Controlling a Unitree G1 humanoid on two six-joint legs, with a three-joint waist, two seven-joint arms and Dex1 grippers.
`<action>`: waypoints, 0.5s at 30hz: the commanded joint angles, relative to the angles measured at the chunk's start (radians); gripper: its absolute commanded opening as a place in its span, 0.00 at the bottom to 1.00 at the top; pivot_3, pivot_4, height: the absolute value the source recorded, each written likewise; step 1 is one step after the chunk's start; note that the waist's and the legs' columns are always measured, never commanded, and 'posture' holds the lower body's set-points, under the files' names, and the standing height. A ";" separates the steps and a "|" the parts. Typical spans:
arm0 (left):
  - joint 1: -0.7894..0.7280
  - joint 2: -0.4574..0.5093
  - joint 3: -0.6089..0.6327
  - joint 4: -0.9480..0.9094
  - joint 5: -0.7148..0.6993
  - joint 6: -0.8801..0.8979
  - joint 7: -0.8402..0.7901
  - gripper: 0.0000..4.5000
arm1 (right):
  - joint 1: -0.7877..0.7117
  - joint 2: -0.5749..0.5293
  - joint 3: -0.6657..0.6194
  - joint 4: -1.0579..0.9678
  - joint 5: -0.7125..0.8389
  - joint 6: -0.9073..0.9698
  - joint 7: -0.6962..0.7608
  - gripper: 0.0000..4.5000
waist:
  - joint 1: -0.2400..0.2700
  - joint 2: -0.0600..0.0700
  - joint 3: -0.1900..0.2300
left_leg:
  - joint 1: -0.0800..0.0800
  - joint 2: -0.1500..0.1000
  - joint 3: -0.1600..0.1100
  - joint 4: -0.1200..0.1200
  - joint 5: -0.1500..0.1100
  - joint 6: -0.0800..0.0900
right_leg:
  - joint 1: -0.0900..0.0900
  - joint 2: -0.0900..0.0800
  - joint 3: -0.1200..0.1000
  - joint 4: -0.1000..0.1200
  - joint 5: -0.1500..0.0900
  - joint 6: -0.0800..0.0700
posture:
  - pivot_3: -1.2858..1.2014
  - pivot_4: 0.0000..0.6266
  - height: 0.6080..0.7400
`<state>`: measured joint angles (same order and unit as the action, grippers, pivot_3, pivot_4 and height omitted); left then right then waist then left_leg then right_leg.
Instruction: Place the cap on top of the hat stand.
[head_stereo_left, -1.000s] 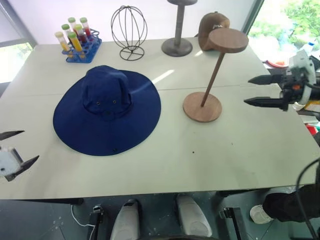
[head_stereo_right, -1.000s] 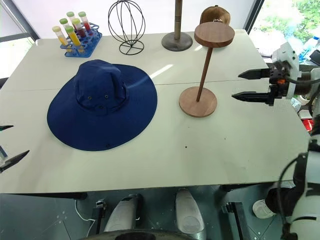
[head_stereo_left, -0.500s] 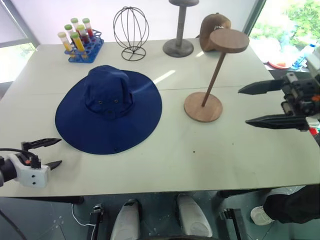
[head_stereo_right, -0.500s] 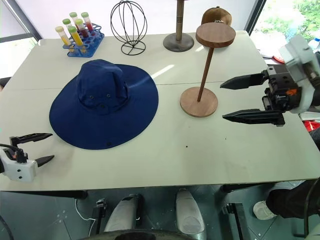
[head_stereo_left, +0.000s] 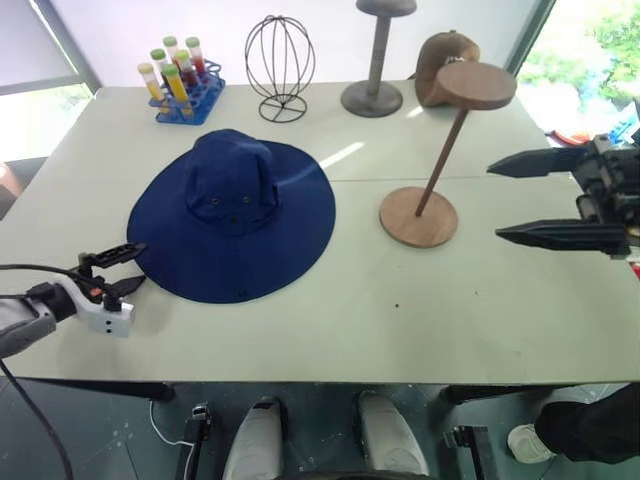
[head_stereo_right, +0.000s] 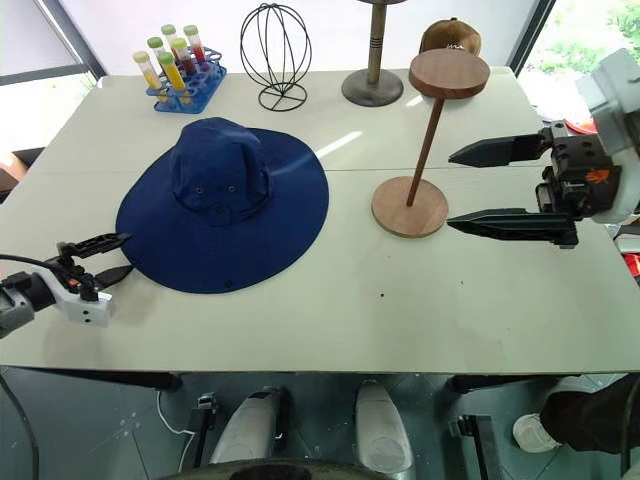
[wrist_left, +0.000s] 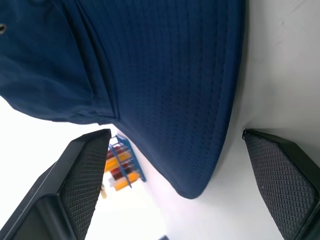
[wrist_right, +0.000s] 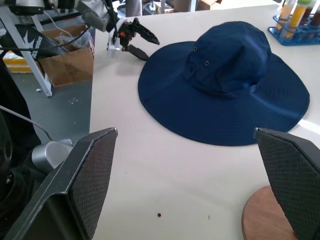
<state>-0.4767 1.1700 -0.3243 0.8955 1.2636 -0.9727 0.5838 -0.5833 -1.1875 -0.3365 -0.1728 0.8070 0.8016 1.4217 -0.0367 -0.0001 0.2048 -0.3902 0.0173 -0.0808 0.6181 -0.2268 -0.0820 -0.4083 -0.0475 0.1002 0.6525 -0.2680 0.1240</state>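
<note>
White table (head_stereo_left: 300, 330): large navy-blue fabric sun hat with wide floppy brim (head_stereo_left: 236, 212) is laid flat, crown up, left of centre. Brown wooden hat stand with round base, slanted rod and disc top (head_stereo_left: 437, 150) is set upright to its right, well apart. Left gripper (head_stereo_left: 120, 268) is positioned just beside the brim's near-left edge, fingers spread. Right gripper (head_stereo_left: 520, 198) is held right of the stand, fingers spread, nothing pinched. Blue rack of test tubes (head_stereo_left: 182, 82) and black wire globe form (head_stereo_left: 279, 65) are kept at the far edge.
</note>
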 joint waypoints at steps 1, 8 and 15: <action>-0.057 -0.047 -0.102 0.081 0.049 0.062 0.074 0.99 | -0.016 -0.020 -0.039 -0.022 0.028 -0.002 -0.016 1.00 | 0.005 0.004 -0.002 | 0.000 0.000 0.000 0.000 0.000 0.000 | 0.000 0.000 0.000 0.000 -0.001 0.002 | 0.52 0.24 1.00; -0.214 -0.166 -0.202 0.203 0.003 0.102 0.083 0.99 | -0.049 -0.018 -0.017 -0.012 0.030 -0.010 -0.038 1.00 | 0.046 0.014 -0.008 | 0.000 0.000 0.001 0.004 0.000 0.000 | 0.003 0.000 0.000 0.000 -0.002 0.002 | 0.52 0.24 1.00; -0.337 -0.255 -0.273 0.287 -0.025 0.140 0.075 0.99 | -0.072 -0.011 0.000 -0.009 0.025 -0.015 -0.048 1.00 | 0.078 0.016 -0.010 | -0.007 0.000 0.002 0.013 0.000 0.000 | 0.004 -0.001 -0.001 -0.001 -0.003 0.002 | 0.52 0.24 1.00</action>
<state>-0.7938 0.9398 -0.5696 1.1694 1.2521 -0.8466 0.6749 -0.6332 -1.1913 -0.3215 -0.1732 0.8138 0.7987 1.3783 0.0410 0.0159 0.1948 -0.3981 0.0172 -0.0785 0.6309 -0.2264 -0.0821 -0.4052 -0.0488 0.0996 0.6511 -0.2712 0.1258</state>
